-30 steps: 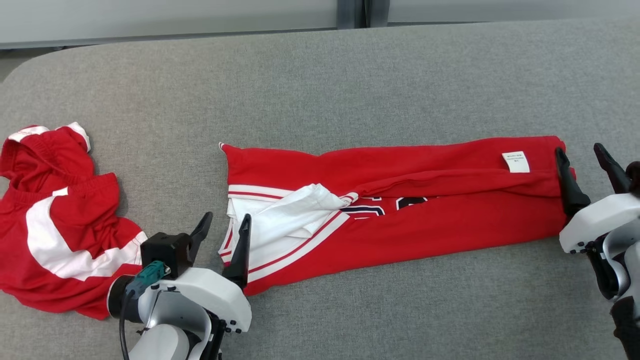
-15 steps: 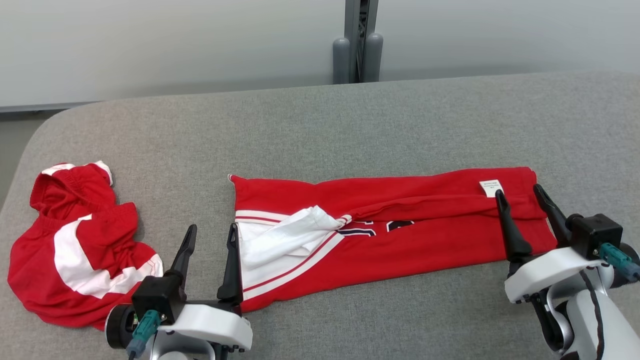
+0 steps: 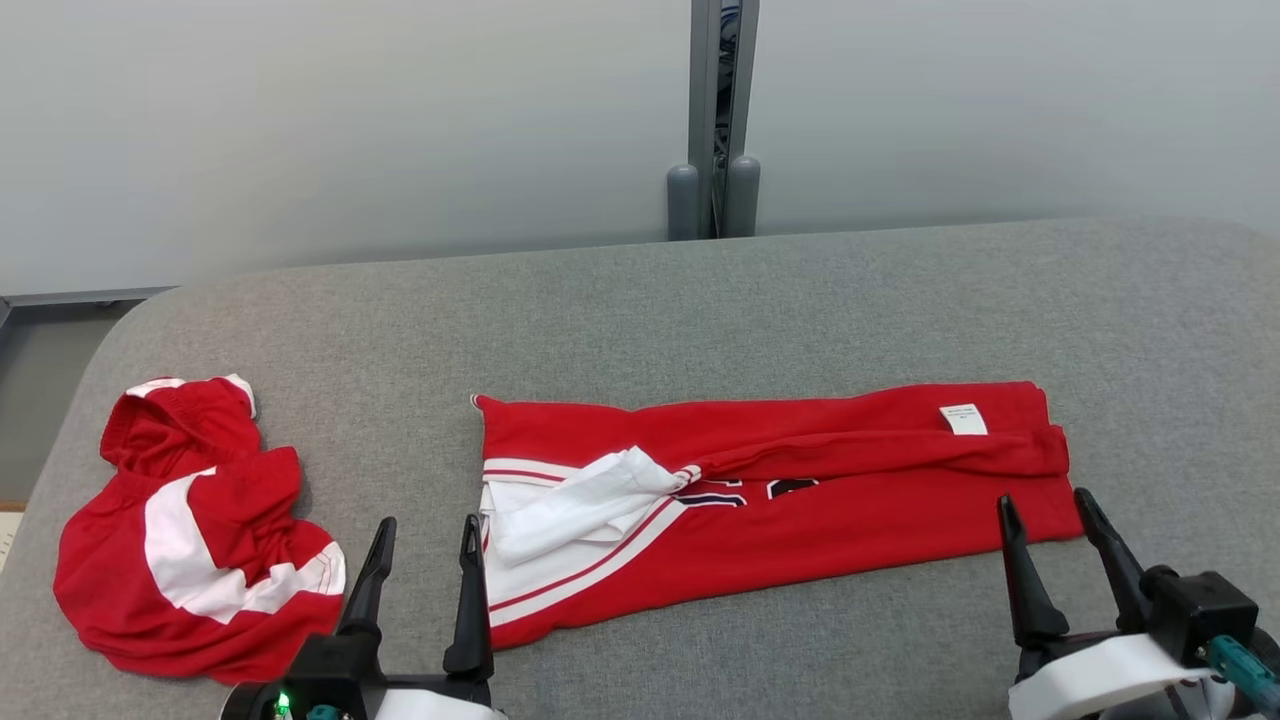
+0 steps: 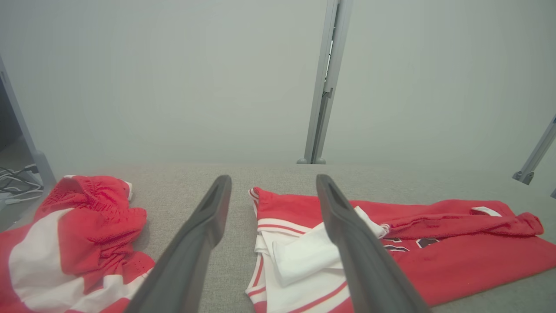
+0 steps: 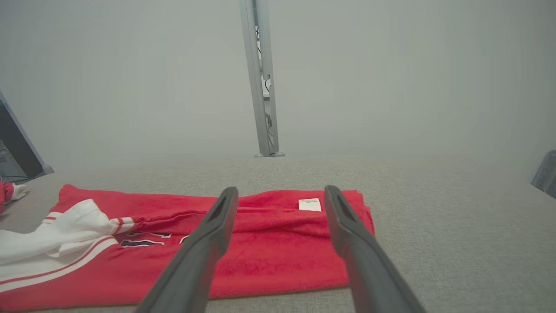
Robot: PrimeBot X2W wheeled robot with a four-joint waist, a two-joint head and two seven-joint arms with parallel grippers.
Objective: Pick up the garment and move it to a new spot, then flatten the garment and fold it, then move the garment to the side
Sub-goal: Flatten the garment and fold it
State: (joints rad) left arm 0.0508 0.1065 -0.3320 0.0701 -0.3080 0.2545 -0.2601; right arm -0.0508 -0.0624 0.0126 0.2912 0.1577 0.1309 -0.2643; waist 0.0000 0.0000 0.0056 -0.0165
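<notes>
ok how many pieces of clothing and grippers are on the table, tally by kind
clothing: 2, the folded garment in the middle and the crumpled garment at the left
grippers: 2, the left gripper and the right gripper, both open and holding nothing
total: 4

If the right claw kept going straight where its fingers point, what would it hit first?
Probably the right end of the folded red garment, just ahead of the right gripper; height unclear, it might pass over.

Crumpled red-and-white shorts (image 3: 190,530) lie on the grey padded table (image 3: 700,310), a grey post (image 3: 702,120) behind
</notes>
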